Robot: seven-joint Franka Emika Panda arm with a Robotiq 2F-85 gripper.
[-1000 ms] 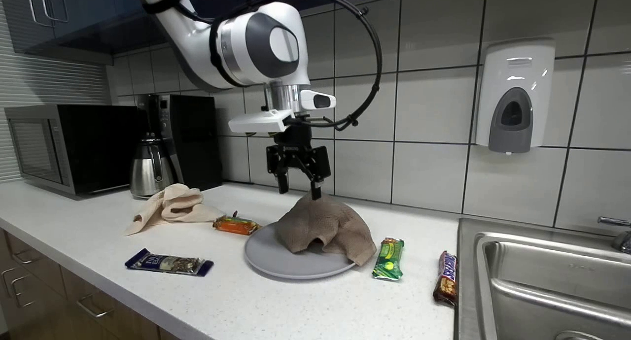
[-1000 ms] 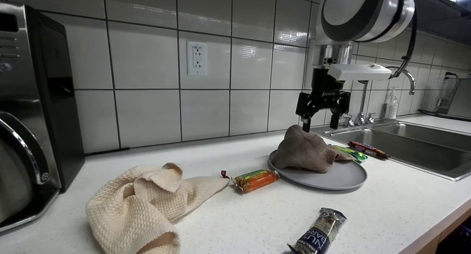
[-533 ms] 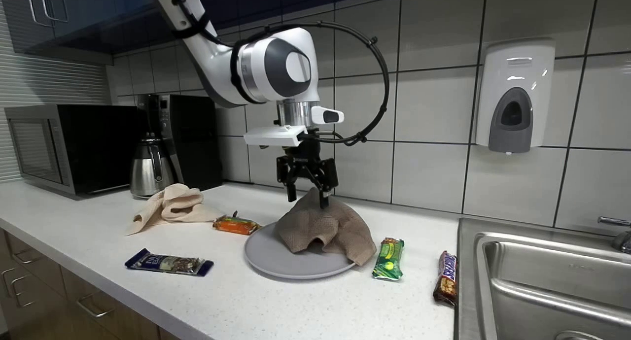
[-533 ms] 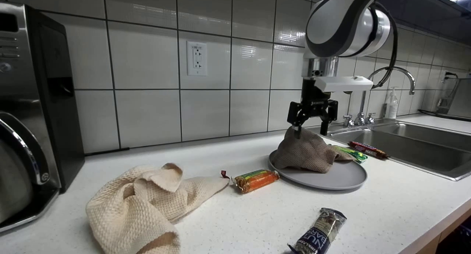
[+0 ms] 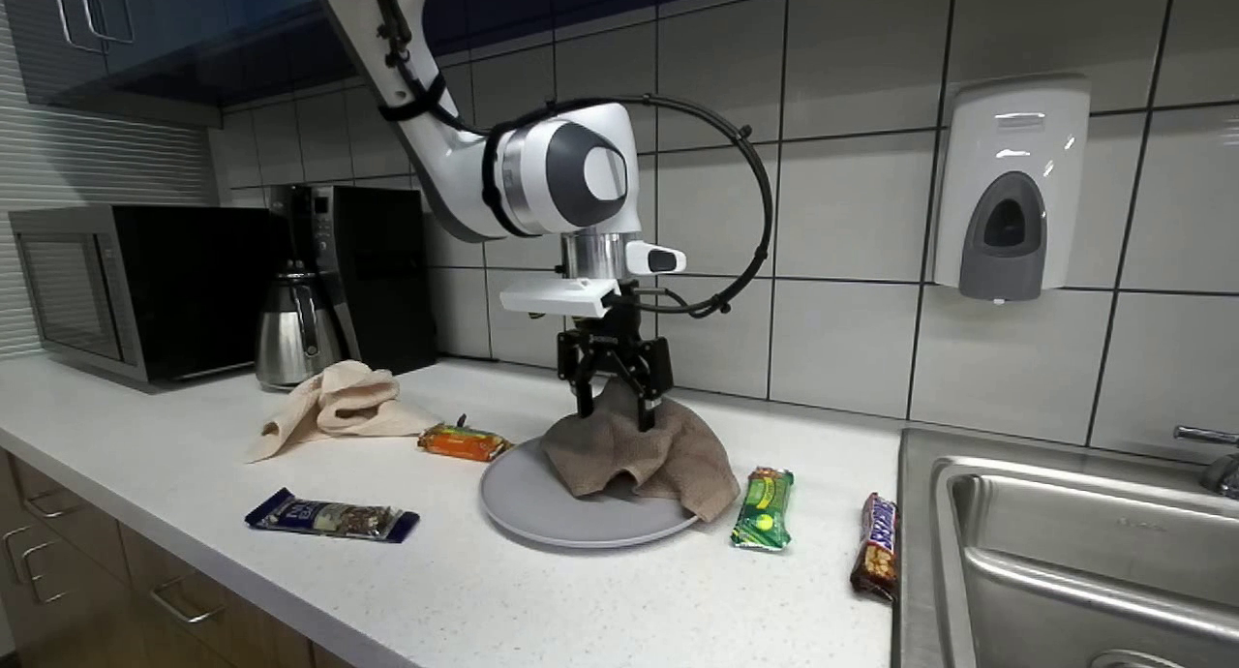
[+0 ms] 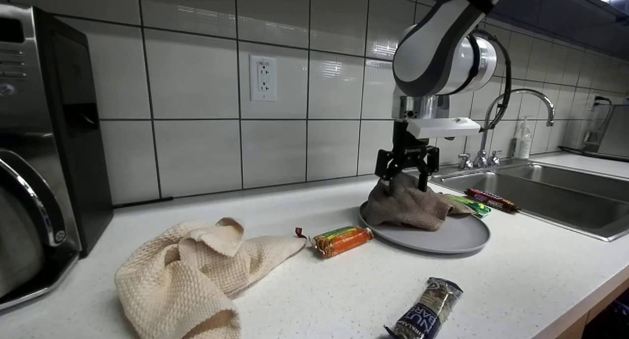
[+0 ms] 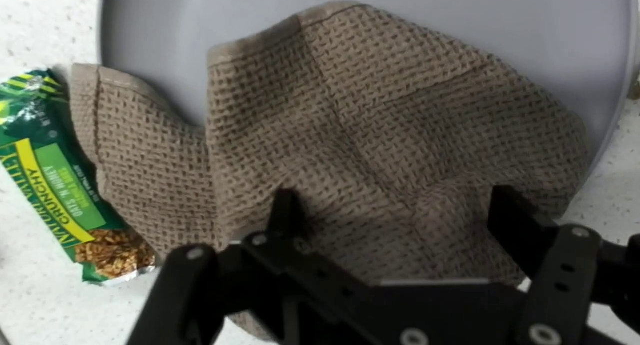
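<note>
Countertop [image 5: 581, 605] surrounds plate [image 5: 557, 513]; brown cloth [image 5: 618, 452] overhangs rim [image 5: 595, 543] beneath spread claw [image 5: 616, 417].

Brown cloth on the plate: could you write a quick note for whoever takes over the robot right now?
Gripper: open, astride the raised part of the brown cloth; whether it touches is unclear.
Things: cloth crumpled on the gray plate, partly over its rim beside the green bar.
Done: gripper in place at the cloth.
Left: jaws not yet closed; cloth not yet gripped.
</note>
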